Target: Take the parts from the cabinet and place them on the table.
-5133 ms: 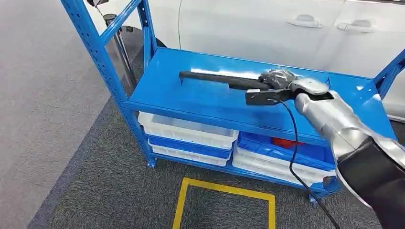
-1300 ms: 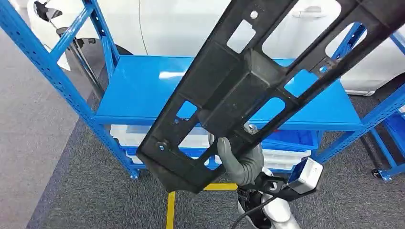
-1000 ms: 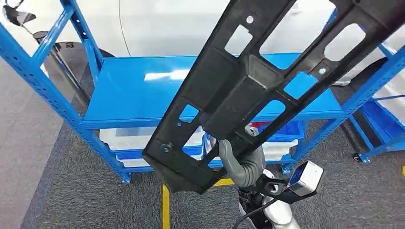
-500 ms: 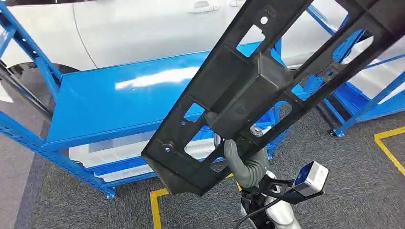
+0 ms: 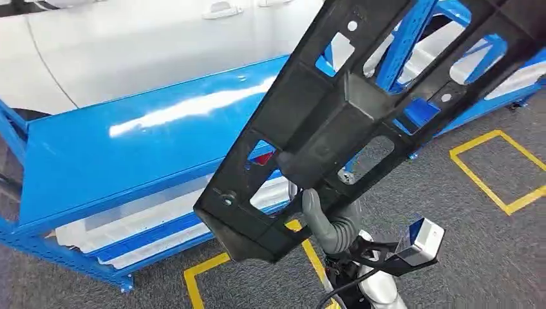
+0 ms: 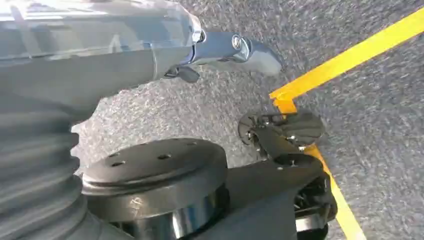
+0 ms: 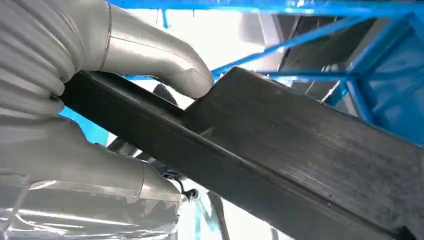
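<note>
A: What stood beyond the right robot hand (image 5: 328, 222)?

B: A white car body (image 5: 129, 51), then the blue steel shelving rack (image 5: 129, 138), both on the far side of it, the rack's white trays lower down.

A: And the part?

B: A long black plastic panel with cut-out windows (image 5: 335, 122) rose slantwise from the right robot hand, whose grey fingers were wrapped tight round its lower edge. It was clear of the rack, with no tabletop in sight.

A: The left robot hand (image 6: 235, 50)?

B: It hung low over grey carpet and yellow floor tape (image 6: 350, 60); I couldn't tell how it was set.

A: The risk?

B: I'd judge the panel's far end could clip a rack upright, or its length could twist it loose.
</note>
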